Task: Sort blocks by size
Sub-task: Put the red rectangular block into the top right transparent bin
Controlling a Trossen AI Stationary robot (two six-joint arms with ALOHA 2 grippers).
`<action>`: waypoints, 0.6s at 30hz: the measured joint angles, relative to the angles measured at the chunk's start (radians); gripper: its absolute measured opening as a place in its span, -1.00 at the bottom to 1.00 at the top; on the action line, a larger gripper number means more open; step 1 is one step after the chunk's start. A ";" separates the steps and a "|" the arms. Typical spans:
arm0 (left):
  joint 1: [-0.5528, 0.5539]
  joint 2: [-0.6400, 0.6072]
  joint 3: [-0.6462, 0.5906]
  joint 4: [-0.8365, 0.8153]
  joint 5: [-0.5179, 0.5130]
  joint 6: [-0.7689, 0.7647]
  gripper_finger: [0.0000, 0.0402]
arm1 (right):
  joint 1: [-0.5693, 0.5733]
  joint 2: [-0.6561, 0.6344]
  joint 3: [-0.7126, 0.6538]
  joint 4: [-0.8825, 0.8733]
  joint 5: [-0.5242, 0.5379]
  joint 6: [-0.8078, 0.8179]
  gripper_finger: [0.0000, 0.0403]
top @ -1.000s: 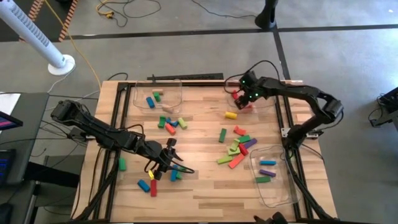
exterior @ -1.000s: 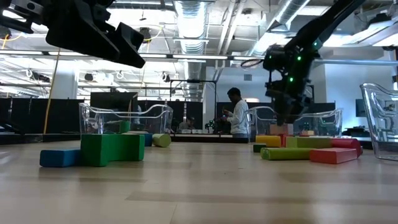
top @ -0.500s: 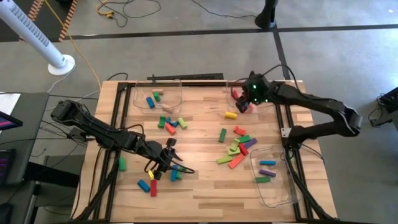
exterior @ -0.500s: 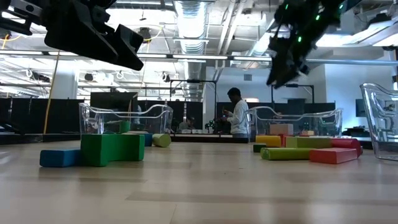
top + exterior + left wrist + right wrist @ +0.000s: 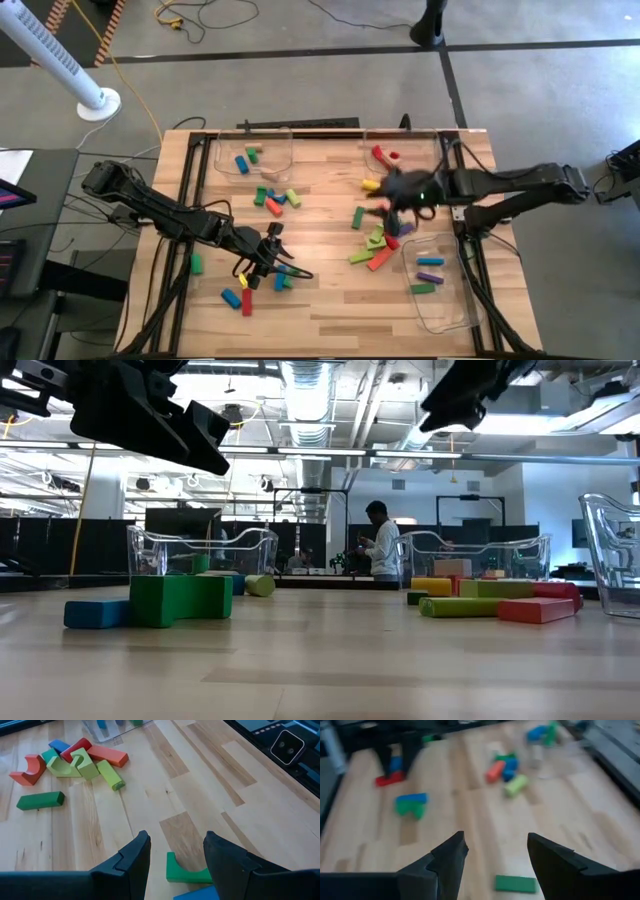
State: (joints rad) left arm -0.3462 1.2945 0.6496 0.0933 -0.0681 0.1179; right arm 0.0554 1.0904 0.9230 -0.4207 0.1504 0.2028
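Blocks lie loose on the wooden table: a middle group (image 5: 275,197), a right group (image 5: 383,243) and a near-left group (image 5: 250,290). My left gripper (image 5: 272,262) hangs open above the near-left group; a green arch block (image 5: 187,870) lies on the table below its fingers. My right gripper (image 5: 385,200) is open and blurred above the right group, with a green block (image 5: 516,883) on the table below it. Neither gripper holds anything.
Three clear trays stand on the table: far left (image 5: 285,150) with blue and green blocks, far right (image 5: 440,150) with red ones, near right (image 5: 455,300) with purple, blue and green ones. A yellow block (image 5: 371,185) lies alone. A person (image 5: 380,545) stands far behind the table.
My right gripper has swung from the far right tray toward the table's near edge and middle, rising as it went, and now hangs over the right group of blocks. Its fingers stay open. No block has moved.
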 joint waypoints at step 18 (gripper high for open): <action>0.000 0.000 0.000 -0.016 0.000 -0.045 -0.14 | 0.366 0.321 0.001 0.263 0.061 -0.053 0.20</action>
State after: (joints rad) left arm -0.3458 1.2945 0.6498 0.0772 -0.0681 0.0726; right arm 0.4210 1.4113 0.9237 -0.1573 0.2115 0.1499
